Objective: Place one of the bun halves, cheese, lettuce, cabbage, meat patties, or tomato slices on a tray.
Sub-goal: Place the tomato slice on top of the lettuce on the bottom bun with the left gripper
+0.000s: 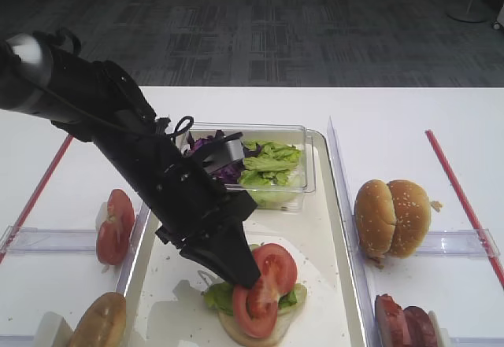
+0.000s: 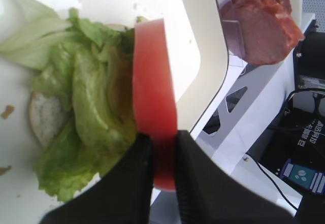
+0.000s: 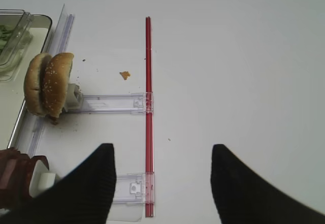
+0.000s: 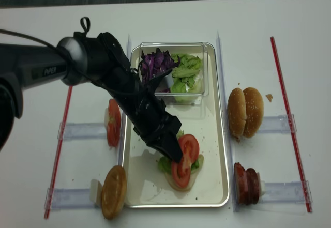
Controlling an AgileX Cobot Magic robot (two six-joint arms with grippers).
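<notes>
White tabletop tray (image 4: 217,135), left gripper (image 2: 161,155) clamped on tomato slice (image 2: 152,97) above lettuce (image 2: 89,102).

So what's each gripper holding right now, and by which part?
The left gripper pinches a tomato slice by its rim, edge-on over the lettuce on the tray. The right gripper holds nothing.

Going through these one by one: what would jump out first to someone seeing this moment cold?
The left gripper, shut on a bright red tomato slice held on edge over the lettuce and bun base at the near end of the tray. A second tomato slice sits beside the tray. At the tray's far end, a clear box holds purple cabbage and more greens.
</notes>
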